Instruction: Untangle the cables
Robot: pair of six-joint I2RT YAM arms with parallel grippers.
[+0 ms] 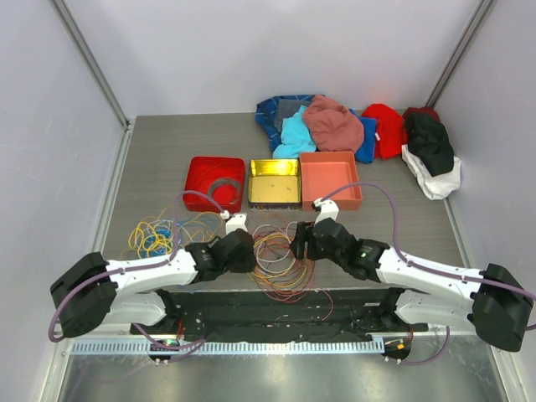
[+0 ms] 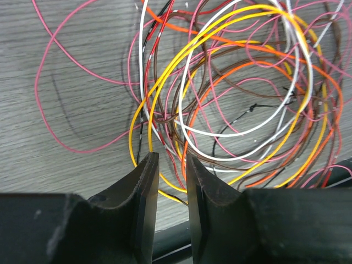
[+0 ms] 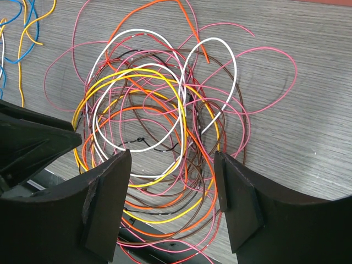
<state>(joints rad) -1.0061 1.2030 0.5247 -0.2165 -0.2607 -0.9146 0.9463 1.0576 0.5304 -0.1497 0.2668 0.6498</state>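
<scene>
- The cables [image 1: 280, 261] lie as one knotted heap on the table [image 1: 159, 151], at 6 o'clock in the top view, just beyond the arm bases and between my two grippers; orange, yellow, white, brown, pink and red loops cross over one another there.
- A smaller yellow-and-blue bunch [image 1: 155, 237] sits at 9 o'clock from the heap, well apart from it; I read that as the part already drawn out; I judge the job well short of half done, since the main heap has yet to be parted strand by strand.
- A grey loop [image 1: 219, 186] rests in the red tray [image 1: 194, 164] at 11 o'clock from the heap; I cannot tell whether it is a cable.
- My left gripper [image 2: 171, 181] is at the 9 o'clock rim of the heap, jaws only a narrow slit apart; a yellow strand and some red-brown ones run under the slit; I see nothing pinched.
- My right gripper [image 3: 173, 198] is at the 2 o'clock side, jaws wide apart and straddling the loops; it holds nothing.
- The wires are thin, round, smooth-sheathed and springy, standing in broad open loops rather than lying limp; a fine black wire [image 3: 140, 141] carries one small tight knot; the table is matte grey wood-grain; the finger pads [image 3: 107, 203] are matte black wedges.
</scene>
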